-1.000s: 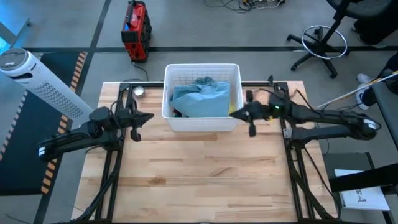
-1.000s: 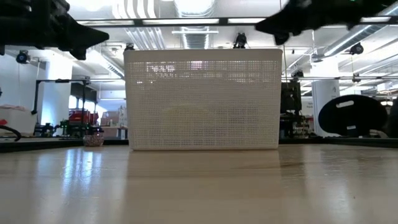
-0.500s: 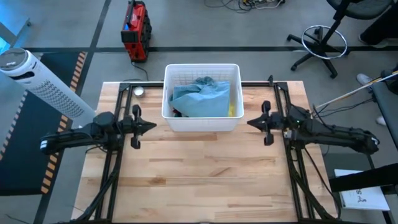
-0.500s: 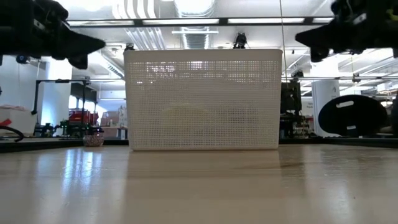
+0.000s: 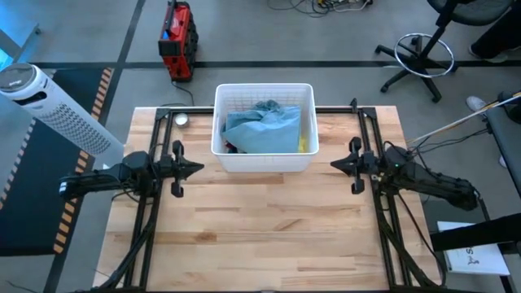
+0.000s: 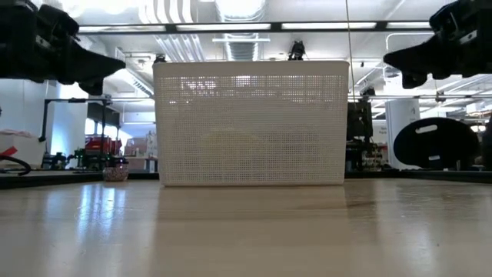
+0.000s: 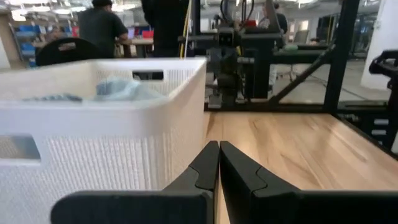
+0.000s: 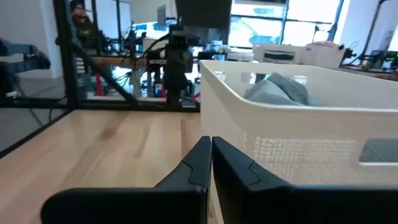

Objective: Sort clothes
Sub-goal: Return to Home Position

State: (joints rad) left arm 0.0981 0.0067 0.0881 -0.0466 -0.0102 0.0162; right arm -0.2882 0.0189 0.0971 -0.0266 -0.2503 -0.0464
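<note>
The clothes [image 5: 262, 129] lie piled in the white slatted basket [image 5: 303, 161] at the table's far middle: light blue jeans on top, a yellow piece [image 5: 304, 143] at the right wall, dark pieces at the left. The pile also shows in the left wrist view [image 7: 121, 89] and the right wrist view [image 8: 278, 88]. My left gripper [image 5: 200, 168] is shut and empty, left of the basket. My right gripper [image 5: 333, 165] is shut and empty, right of the basket. Both hang above the table.
A small round object [image 5: 182, 120] lies at the table's far left. Bare wooden table [image 5: 260, 228] stretches in front of the basket. People stand in the room beyond the table.
My right gripper has drawn back from the basket's right wall toward the table's right and near edges. My left gripper has shifted a little toward the near edge.
</note>
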